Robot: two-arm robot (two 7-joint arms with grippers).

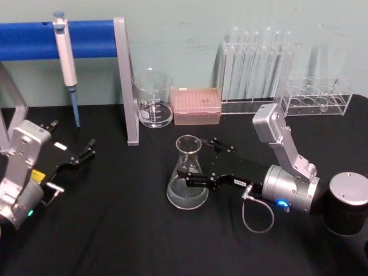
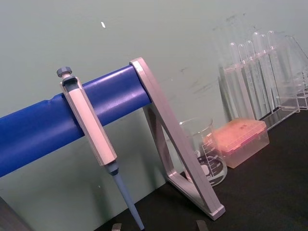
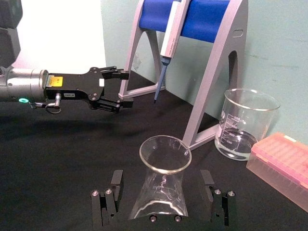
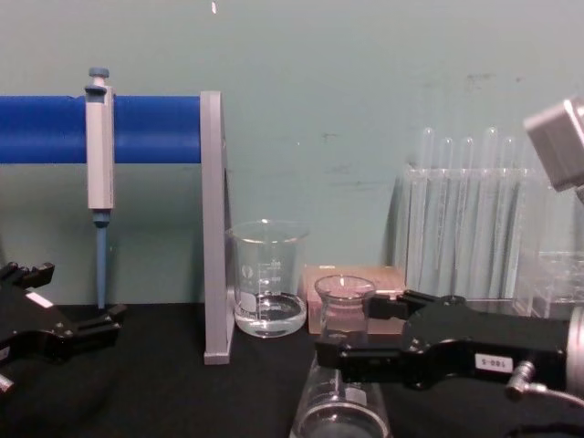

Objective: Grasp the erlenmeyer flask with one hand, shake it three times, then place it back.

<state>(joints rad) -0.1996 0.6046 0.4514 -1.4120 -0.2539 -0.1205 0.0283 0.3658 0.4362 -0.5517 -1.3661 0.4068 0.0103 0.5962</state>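
**A:** Starting at the left: the black left hand (image 3: pixel 122 87) with its plain white strip sits low over the black desk (image 1: pixel 115 230), fingers spread, holding nothing. Idle, by the look of it.

**B:** Moving across, past the short straight-walled glass beaker (image 1: pixel 153 98) at the back, and here's the action in the middle. The clear glass conical erlenmeyer flask (image 1: pixel 187 185) stands upright on the desk, base flat.

**A:** And the black right hand (image 1: pixel 197 158) with the small number label has it bracketed! One finger on each side of the neck, but the right wrist view shows gaps on both sides. Spread apart, not gripping.

**B:** So the grasp isn't made yet, I'd say. Closing, lifting, all three shakes and the put-down are all ahead.
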